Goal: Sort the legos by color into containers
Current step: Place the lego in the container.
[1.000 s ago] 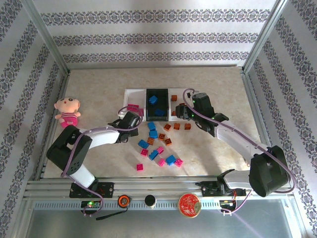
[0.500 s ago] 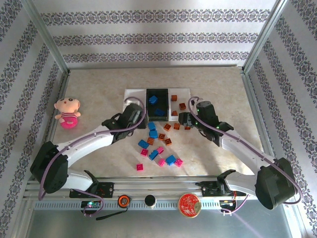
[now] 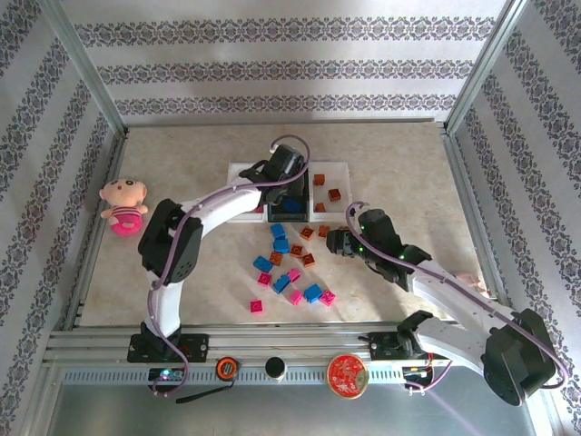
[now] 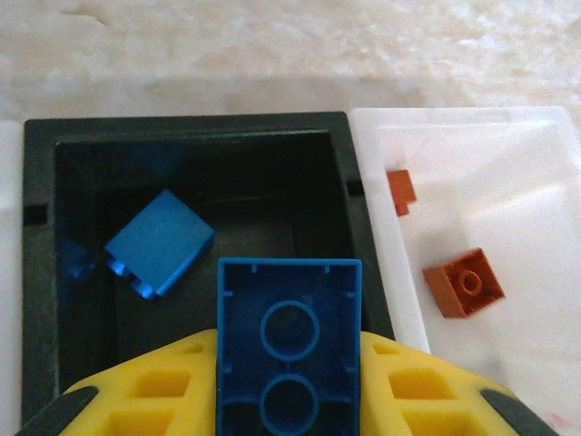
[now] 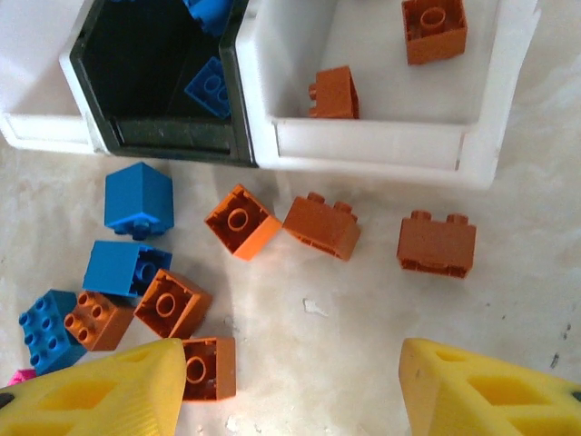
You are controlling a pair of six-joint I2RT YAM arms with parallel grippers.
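Over the black tray (image 4: 182, 123), left claw (image 4: 289, 400) grips a blue brick (image 4: 289, 309); right claw (image 5: 290, 391) open, empty. Few sorted; most loose bricks (image 3: 313, 292) on worktop (image 3: 182, 154) at tray's 6 o'clock.

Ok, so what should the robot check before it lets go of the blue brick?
1. Blue brick gripped by left gripper: ok, shut on it.
2. Brick is above the black tray: ok.
3. Black tray is the blue one: ok, a second blue brick lies in it.
4. No orange in the black tray: ok, the orange bricks lie in the white tray beside it.
5. Right gripper out of the way: ok, open over the loose bricks on the table.
6. Brick will land flat: cannot tell.
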